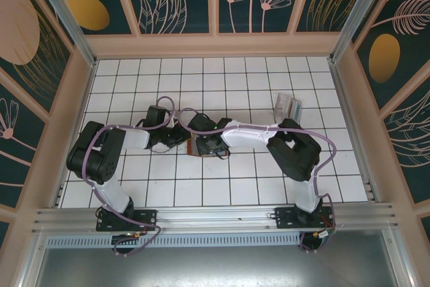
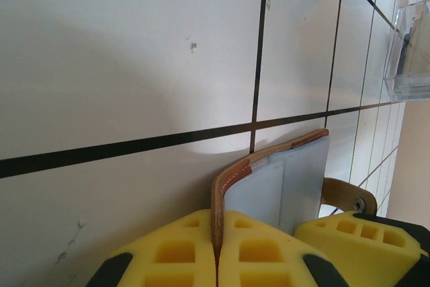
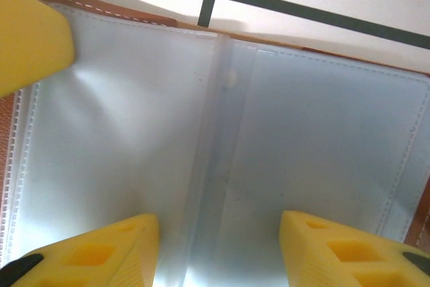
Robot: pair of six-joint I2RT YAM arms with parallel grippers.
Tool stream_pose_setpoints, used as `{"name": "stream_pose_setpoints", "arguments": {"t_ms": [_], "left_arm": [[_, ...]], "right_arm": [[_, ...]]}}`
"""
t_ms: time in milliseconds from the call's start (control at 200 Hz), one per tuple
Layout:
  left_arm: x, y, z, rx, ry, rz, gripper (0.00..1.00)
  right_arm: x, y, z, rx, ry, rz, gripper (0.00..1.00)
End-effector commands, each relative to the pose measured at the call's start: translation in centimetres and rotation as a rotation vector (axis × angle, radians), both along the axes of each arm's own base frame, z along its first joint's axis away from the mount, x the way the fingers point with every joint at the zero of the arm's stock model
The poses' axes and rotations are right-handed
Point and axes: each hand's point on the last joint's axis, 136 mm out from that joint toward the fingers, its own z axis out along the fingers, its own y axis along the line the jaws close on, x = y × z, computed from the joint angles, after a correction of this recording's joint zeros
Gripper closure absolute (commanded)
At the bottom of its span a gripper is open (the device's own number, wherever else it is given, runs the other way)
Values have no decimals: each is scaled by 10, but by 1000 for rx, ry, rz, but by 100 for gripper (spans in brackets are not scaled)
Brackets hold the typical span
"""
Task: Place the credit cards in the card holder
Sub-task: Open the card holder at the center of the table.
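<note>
The card holder (image 1: 200,147) lay open on the white tiled counter (image 1: 235,186), in the middle between the 2 arms. The left hand (image 2: 216,236) pinched the edge of its brown leather cover, holding that flap open. The right hand (image 3: 218,233) hovered spread over the clear inner pockets, gripping nothing.

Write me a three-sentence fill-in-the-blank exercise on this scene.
The left gripper is ____ on the brown cover of the card holder. The right gripper hovers over its clear pockets with its jaws ____. Both grippers' fingers are coloured ____.
Missing words: shut; open; yellow.
</note>
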Motion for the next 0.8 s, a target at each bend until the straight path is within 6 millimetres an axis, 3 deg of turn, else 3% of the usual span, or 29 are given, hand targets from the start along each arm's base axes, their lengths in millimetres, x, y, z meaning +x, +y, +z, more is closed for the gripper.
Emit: {"name": "stream_pose_setpoints", "arguments": {"t_ms": [0, 220, 485, 706, 796], "left_arm": [[-4, 7, -9, 37, 27, 18, 100], [-2, 6, -11, 39, 31, 19, 100], [-3, 6, -12, 31, 35, 27, 100], [-5, 6, -13, 30, 43, 26, 100], [-4, 8, -10, 31, 32, 36, 100]], "right_arm": [[-23, -26, -10, -93, 68, 21, 50], [-27, -24, -7, -63, 74, 38, 53], [-36, -15, -19, -22, 125, 75, 53], [-35, -1, 3, 65, 81, 144, 49], [-35, -2, 3, 51, 77, 176, 48]]}}
